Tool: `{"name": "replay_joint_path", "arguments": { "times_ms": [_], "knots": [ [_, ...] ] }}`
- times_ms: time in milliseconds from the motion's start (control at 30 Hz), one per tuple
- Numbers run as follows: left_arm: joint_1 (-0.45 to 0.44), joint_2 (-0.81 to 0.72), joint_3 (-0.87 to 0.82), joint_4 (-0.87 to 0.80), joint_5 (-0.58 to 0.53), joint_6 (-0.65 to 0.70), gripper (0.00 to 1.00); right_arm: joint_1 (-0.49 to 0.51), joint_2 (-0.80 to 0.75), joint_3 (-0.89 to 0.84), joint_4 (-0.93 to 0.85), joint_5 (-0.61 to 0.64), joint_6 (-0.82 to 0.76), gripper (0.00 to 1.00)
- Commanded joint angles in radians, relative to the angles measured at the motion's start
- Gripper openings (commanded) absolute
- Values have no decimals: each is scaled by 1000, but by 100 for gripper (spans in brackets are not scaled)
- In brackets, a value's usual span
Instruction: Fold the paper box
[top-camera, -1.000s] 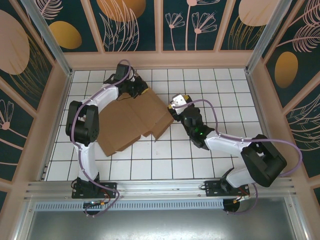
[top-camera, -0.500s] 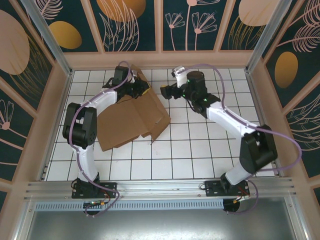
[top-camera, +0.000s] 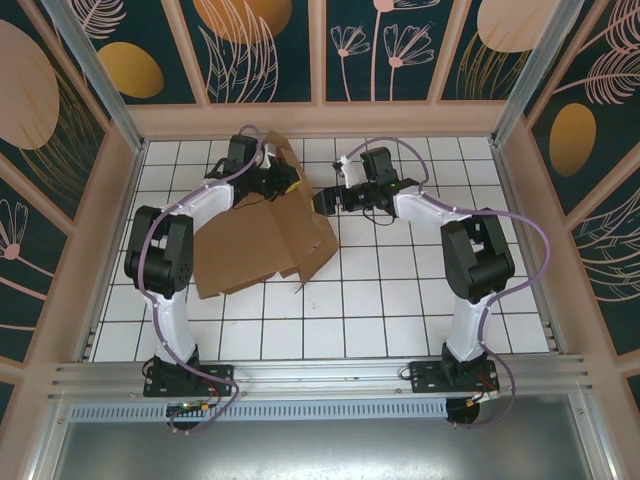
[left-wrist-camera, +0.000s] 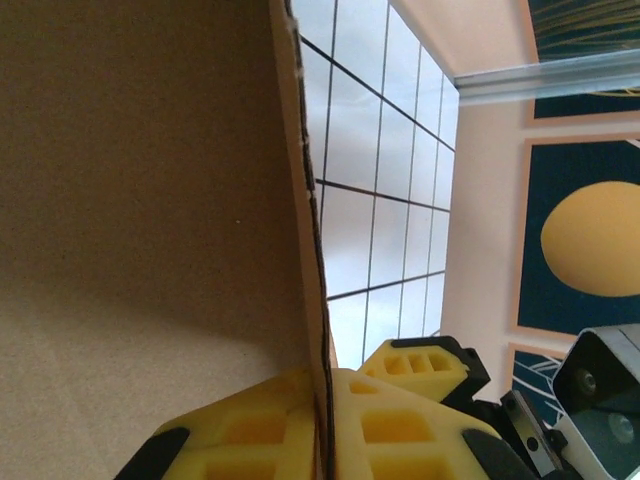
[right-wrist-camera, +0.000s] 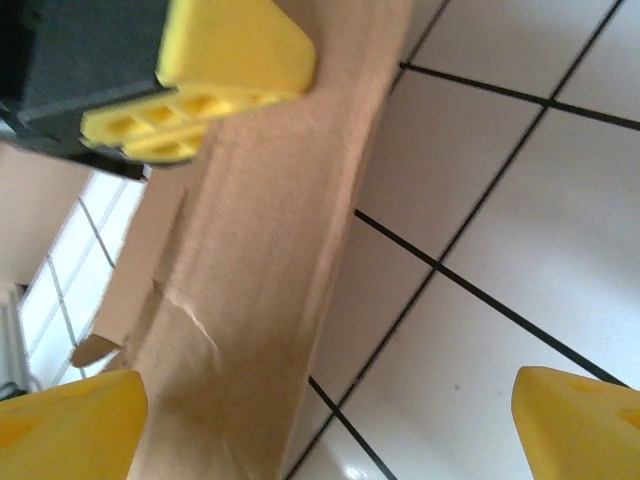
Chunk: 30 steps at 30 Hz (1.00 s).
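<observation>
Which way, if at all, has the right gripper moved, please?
Yes: the right gripper has shifted slightly left across the floor tiles, its arm swinging toward the back wall.

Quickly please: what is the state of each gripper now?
Left gripper: closed on an edge of the paper box.
Right gripper: open, holding nothing.

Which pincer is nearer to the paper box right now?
Left. The left pincer is shut on the paper box's far edge. The right pincer is open beside the box's right edge, not gripping it.
</observation>
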Motion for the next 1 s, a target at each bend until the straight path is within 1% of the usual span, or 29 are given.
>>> {"name": "replay_joint_path", "arguments": {
  "times_ms": [0,133,233,367,567,667,800,867,967],
  "knots": [
    [11,-96,-57,159,77,4,10,-47,-90,-84,157,-45,97,94],
    [27,-149,-170,458,168,-124,8,-129,-200,-202,287,34,168,94],
    [29,-142,-197,605,193,-209,3,-163,-278,-256,307,115,188,93],
    [29,-100,-230,856,206,-371,1,-165,-351,-271,262,219,174,93],
    [35,32,-287,1250,254,-636,0,-168,-363,-269,174,311,129,92],
    [43,88,-314,1345,280,-690,0,-167,-366,-282,163,331,121,92],
    [60,112,-367,1353,298,-665,0,-167,-370,-290,157,340,111,92],
    [68,112,-389,1328,316,-638,0,-168,-370,-293,157,348,105,91],
    [88,96,-420,1206,326,-558,0,-167,-369,-294,156,361,104,92]
  ]
}}
